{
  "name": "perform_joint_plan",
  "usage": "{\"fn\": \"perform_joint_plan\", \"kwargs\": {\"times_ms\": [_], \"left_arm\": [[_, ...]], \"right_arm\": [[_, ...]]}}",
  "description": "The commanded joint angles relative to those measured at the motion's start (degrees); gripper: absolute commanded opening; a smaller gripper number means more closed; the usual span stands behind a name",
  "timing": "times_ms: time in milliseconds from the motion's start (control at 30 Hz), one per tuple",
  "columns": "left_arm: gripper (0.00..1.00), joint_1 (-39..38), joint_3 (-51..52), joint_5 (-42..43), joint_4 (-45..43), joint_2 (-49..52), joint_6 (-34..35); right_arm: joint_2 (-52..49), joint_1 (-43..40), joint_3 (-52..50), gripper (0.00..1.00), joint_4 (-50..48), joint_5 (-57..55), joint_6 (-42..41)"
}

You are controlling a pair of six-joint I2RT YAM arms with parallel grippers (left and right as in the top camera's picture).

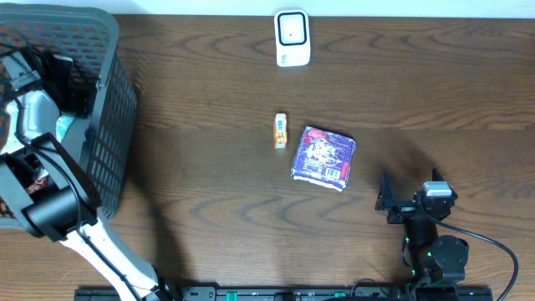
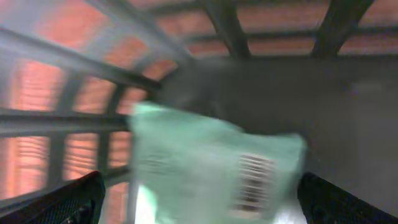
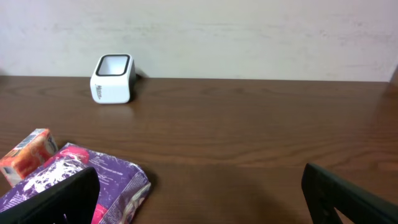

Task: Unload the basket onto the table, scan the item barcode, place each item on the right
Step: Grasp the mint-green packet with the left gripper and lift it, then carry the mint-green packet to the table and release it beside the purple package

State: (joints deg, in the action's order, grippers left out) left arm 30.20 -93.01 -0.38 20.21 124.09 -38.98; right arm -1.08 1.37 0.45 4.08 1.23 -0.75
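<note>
We are hovering our right gripper (image 3: pixel 200 171) low over the table (image 1: pixel 209 192) at the near edge, jaws standing wide apart and gripping nothing. Just left of it a purple packet (image 1: pixel 324 156) is lying flat, and a small orange box (image 1: pixel 280 130) is sitting just beside it on the left. Off to our left, we are reaching our left gripper (image 2: pixel 200 180) into the grey basket (image 1: pixel 117 109), fingers spread apart above a blurred green packet (image 2: pixel 211 168) whose barcode (image 2: pixel 252 183) is facing up. Farthest away, the white scanner (image 1: pixel 292 38) is standing at the table's back edge.
</note>
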Motion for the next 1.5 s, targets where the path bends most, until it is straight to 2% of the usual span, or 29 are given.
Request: {"fn": "perform_joint_plan", "kwargs": {"times_ms": [0,67,100,167,200,300,333,367,400,433,600,767,933,1133,1267,1333,1467], "left_arm": [[0.98,1.4,-0.1,-0.7,0.9,2.7,-0.6],[0.99,1.8,-0.1,-0.5,2.4,3.5,-0.6],[0.95,2.1,-0.1,0.0,3.8,3.9,-0.6],[0.72,2.3,-0.1,0.9,5.6,4.1,-0.6],[0.54,2.4,0.0,1.7,6.8,4.1,-0.2],[0.49,2.3,0.0,1.9,8.2,4.1,3.8],[0.43,2.3,0.0,1.9,9.0,4.1,5.3],[0.24,2.2,0.0,1.9,10.3,4.1,7.2],[0.10,2.1,-0.1,1.9,11.0,4.0,8.1],[0.08,2.1,-0.1,1.8,11.5,3.9,9.0],[0.07,2.1,-0.2,1.9,12.5,0.4,15.5],[0.07,2.1,-0.5,2.4,11.2,-9.2,23.0],[0.07,2.1,-0.5,11.1,6.0,-20.9,32.4],[0.07,2.1,-0.5,30.9,-4.2,-36.7,58.7],[0.07,0.0,-0.5,34.5,-6.6,-43.6,72.6],[0.07,-3.5,-0.5,34.5,-6.0,-46.6,74.9],[0.07,-12.7,-0.5,34.5,-3.6,-48.9,74.8]], "right_arm": [[0.2,0.5,-0.1,0.99,0.2,-0.3,0.4],[0.2,0.5,-0.1,0.99,0.2,-0.3,0.4],[0.2,0.5,-0.1,0.99,0.2,-0.3,0.4],[0.2,0.5,-0.1,0.99,0.2,-0.3,0.4],[0.2,0.5,-0.1,0.99,0.2,-0.3,0.4],[0.2,0.5,-0.1,0.99,0.2,-0.3,0.4],[0.2,0.5,-0.1,0.99,0.2,-0.3,0.4],[0.2,0.5,-0.1,0.99,0.2,-0.3,0.4],[0.2,0.5,-0.1,0.99,0.2,-0.3,0.4],[0.2,0.5,-0.1,0.99,0.2,-0.3,0.4],[0.2,0.5,-0.1,0.99,0.2,-0.3,0.4],[0.2,0.5,-0.1,0.99,0.2,-0.3,0.4],[0.2,0.5,-0.1,0.99,0.2,-0.3,0.4],[0.2,0.5,-0.1,0.99,0.2,-0.3,0.4],[0.2,0.5,-0.1,0.99,0.2,-0.3,0.4],[0.2,0.5,-0.1,0.99,0.2,-0.3,0.4],[0.2,0.5,-0.1,0.99,0.2,-0.3,0.4]]}}
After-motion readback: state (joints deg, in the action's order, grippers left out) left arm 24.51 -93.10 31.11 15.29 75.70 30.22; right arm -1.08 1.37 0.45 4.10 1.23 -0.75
